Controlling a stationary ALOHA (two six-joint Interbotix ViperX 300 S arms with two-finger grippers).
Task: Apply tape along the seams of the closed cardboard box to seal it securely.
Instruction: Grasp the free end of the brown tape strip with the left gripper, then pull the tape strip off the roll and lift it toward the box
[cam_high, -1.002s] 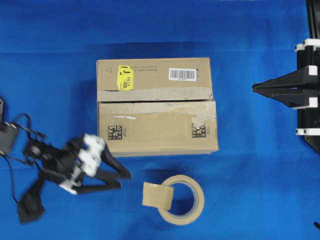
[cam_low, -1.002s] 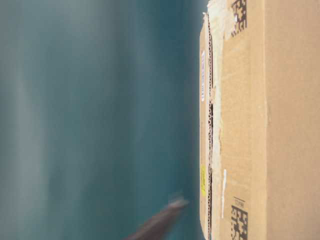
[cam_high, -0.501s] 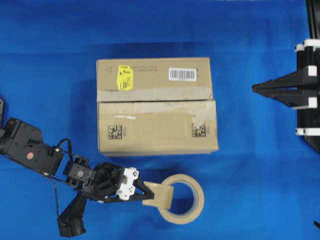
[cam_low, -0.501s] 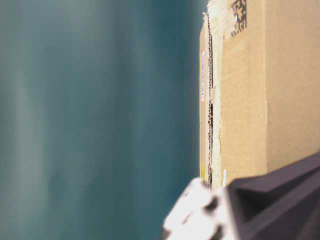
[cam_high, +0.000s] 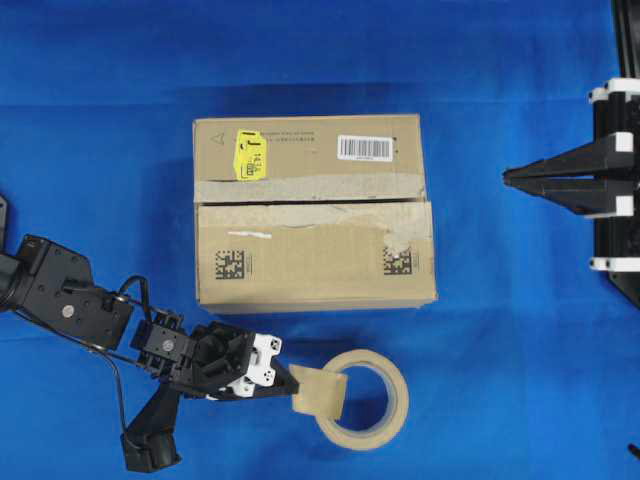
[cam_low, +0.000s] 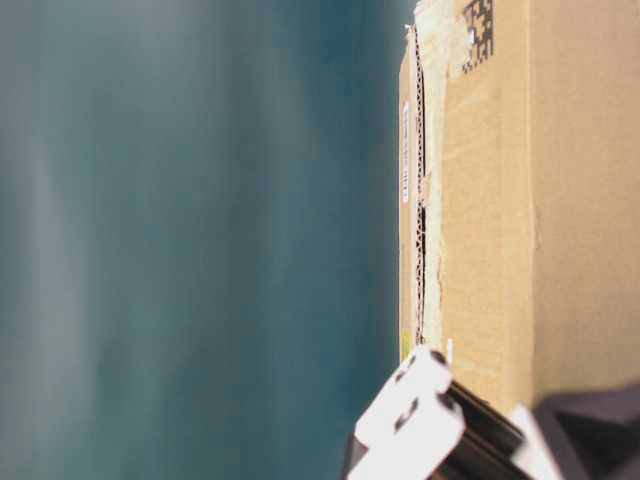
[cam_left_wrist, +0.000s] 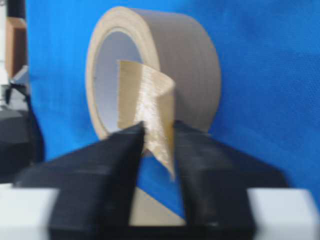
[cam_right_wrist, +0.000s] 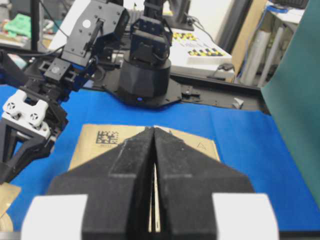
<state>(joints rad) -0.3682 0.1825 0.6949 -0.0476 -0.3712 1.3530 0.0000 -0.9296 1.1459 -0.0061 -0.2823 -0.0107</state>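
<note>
A second ago the left gripper (cam_high: 290, 384) hung wide open well short of the tape roll (cam_high: 366, 399); since then it has swung in beside the roll and drawn its jaws together on the tape (cam_high: 318, 391), the short tan piece standing up off the roll's near side. The wrist view shows both black fingers (cam_left_wrist: 120, 150) pressed against the flap, so it looks clamped, though still stuck to the roll. The cardboard box (cam_high: 314, 212) sits just beyond the roll on the blue counter (cam_high: 100, 100), its seams (cam_high: 312, 202) not yet covered by fresh tape. The right gripper (cam_high: 512, 176), jaws together on nothing, waits well off from the roll. Peeling comes next, probably.
</note>
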